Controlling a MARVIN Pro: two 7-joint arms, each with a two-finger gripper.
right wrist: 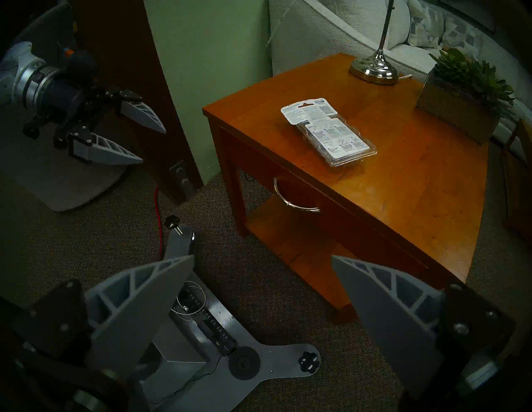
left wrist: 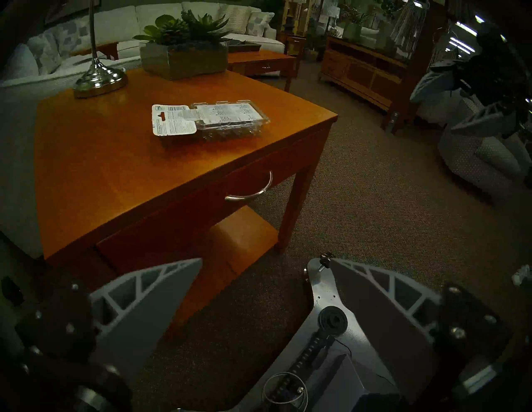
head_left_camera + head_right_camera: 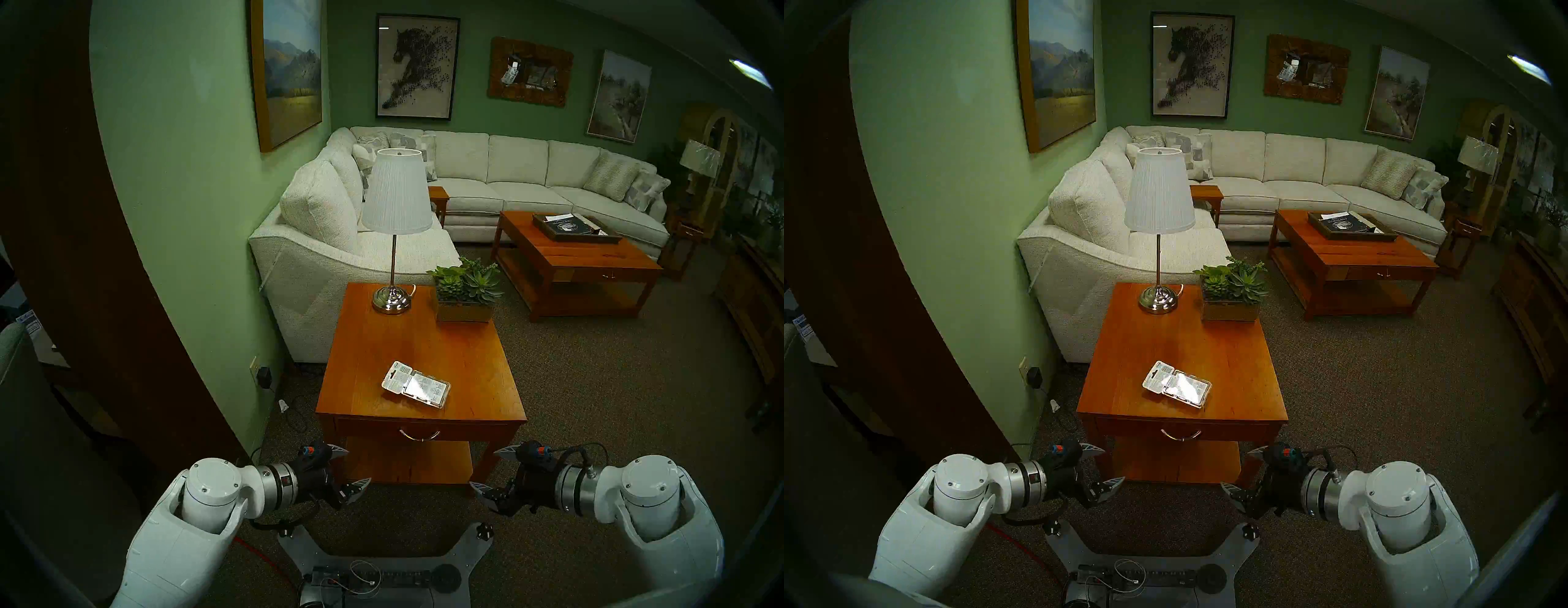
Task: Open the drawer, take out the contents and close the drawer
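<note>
The drawer [image 3: 369, 426] [image 3: 1229, 429] [image 2: 172, 221] [image 1: 359, 218] sits shut in the front of the orange-brown end table, its curved silver pull [image 3: 419, 434] centred. The contents, a clear blister pack [image 3: 416, 384] [image 3: 1176, 384] [image 2: 207, 120] [image 1: 331, 132] with a white card, lie flat on the tabletop near the front edge. My left gripper [image 3: 359, 465] [image 3: 1114, 463] [image 2: 266, 259] [image 1: 154, 146] hangs open and empty by the table's front left leg. Open and empty too, my right gripper [image 3: 483, 467] [image 3: 1234, 467] [image 1: 263, 256] [image 2: 431, 113] is by the front right leg. Both are in front of the table and touch nothing.
A lamp [image 3: 392, 297] and a potted succulent planter [image 3: 464, 293] stand at the back of the end table [image 3: 488, 369]. A low shelf [image 3: 407, 463] lies under the drawer. A white sofa [image 3: 305, 271] is behind, a green wall [image 3: 191, 254] left, a coffee table [image 3: 594, 259] far right.
</note>
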